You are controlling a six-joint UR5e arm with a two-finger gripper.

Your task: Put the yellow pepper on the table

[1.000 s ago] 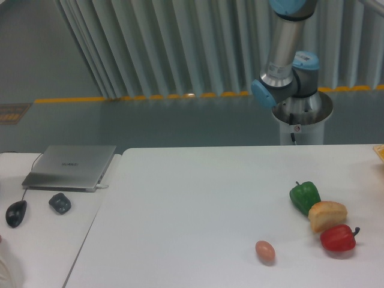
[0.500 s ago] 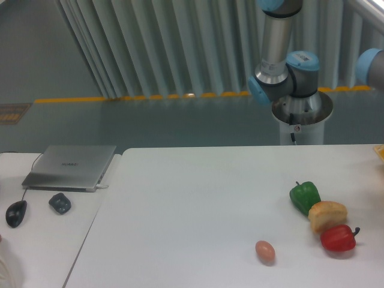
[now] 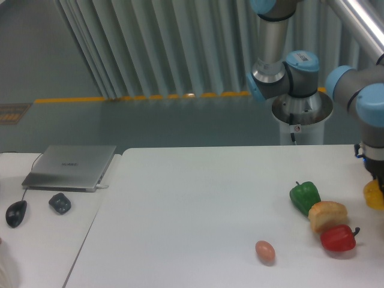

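The yellow pepper (image 3: 372, 195) shows at the far right edge, partly cut off by the frame. It hangs under my gripper (image 3: 375, 182), which is shut on it and holds it well above the white table (image 3: 192, 204). The gripper's dark fingers are mostly hidden at the frame edge. The arm's grey and blue wrist (image 3: 367, 102) reaches down from the upper right.
A green pepper (image 3: 304, 197), a tan bread roll (image 3: 327, 215) and a red pepper (image 3: 338, 238) lie in a row just left of the held pepper. An egg (image 3: 264, 251) lies near the front. A laptop (image 3: 71, 166), a mouse (image 3: 16, 212) and a small dark object (image 3: 59, 203) sit on the left desk.
The arm has swung down into view at the right edge, bringing the gripper and the yellow pepper in. Nothing on the table has moved.
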